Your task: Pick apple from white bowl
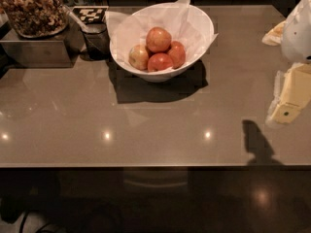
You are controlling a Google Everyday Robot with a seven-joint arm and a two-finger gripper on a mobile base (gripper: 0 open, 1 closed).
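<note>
The white bowl [203, 24], lined with crinkled white paper, stands at the back middle of the grey-brown counter. It holds several apples. The apple [158, 39], the largest, orange-red with a yellowish blush, lies on top of the pile. A paler yellow-tan apple [139, 57] lies at its left, and two smaller red apples [160, 62] [178, 54] lie in front and to the right. My gripper [286, 106], pale yellow, hangs at the far right edge of the view above the counter, well to the right of the bowl and apart from it.
A clear container of brown snacks [31, 8] sits on a metal box [34, 51] at the back left. A dark cup [97, 41] and a checkered marker [90, 14] stand left of the bowl. My white arm casing [299, 30] fills the upper right. The counter's front edge [146, 166] runs across the view.
</note>
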